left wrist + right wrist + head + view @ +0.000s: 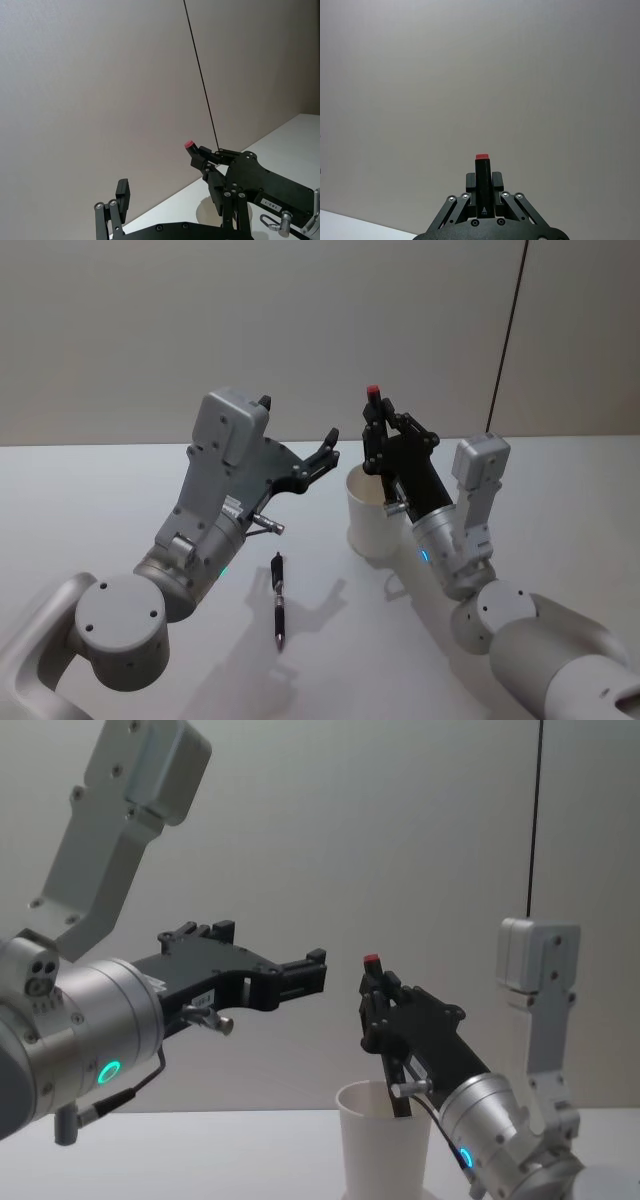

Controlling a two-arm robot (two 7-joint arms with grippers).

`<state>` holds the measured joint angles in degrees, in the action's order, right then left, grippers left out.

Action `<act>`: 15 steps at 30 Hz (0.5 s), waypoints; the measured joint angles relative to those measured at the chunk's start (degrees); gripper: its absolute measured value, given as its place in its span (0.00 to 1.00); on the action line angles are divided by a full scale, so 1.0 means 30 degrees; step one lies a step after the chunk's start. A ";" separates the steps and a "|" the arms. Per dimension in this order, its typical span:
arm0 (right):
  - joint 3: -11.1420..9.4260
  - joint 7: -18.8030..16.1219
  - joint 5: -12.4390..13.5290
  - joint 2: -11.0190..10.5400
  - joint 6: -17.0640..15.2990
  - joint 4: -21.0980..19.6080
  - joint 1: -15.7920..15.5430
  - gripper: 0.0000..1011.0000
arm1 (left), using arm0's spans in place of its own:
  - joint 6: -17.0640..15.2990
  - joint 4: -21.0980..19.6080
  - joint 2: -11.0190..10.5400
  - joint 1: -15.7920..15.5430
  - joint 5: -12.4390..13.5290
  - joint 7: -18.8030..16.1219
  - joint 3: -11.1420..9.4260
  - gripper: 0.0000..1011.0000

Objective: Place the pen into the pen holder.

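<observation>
Matt white paper pen holder (370, 525) on smooth matt table (100, 500).

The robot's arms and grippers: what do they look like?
The left arm and right arm are silver-grey with rounded joints and boxy wrist housings. The left gripper and right gripper are black, with linkage fingers. Teal lights glow at the wrists beside thin cables.

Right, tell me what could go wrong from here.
The right claw holds the red-tipped pen upright over the white cup, its body close to the cup's rim; pushing lower could tip the cup. The open left claw hangs near the cup's other side and could knock it. A black pen lies on the table and may get left out.
</observation>
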<state>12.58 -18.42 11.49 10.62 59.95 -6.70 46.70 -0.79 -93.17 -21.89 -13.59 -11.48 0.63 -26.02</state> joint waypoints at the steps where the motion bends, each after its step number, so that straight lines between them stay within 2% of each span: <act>1: -0.0005 0.0026 -0.0025 0.0000 0.0020 0.0034 0.0018 0.17 | 0.0000 0.0000 0.0000 0.0000 0.0000 0.0000 0.0000 0.99; 9: -0.0061 0.0253 -0.0254 -0.0020 0.0182 0.0247 0.0095 0.18 | 0.0000 0.0000 0.0000 0.0000 -0.0001 -0.0001 0.0000 0.99; 11: -0.0089 0.0304 -0.0317 -0.0031 0.0210 0.0297 0.0112 0.20 | -0.0001 -0.0001 0.0000 0.0001 0.0000 0.0000 0.0000 0.99; 15: -0.0140 0.0411 -0.0444 -0.0072 0.0260 0.0373 0.0144 0.34 | 0.0000 -0.0001 0.0000 0.0000 0.0000 -0.0001 0.0000 0.99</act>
<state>12.16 -17.19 10.16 10.41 60.73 -5.58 47.13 -0.79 -93.18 -21.89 -13.59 -11.48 0.62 -26.02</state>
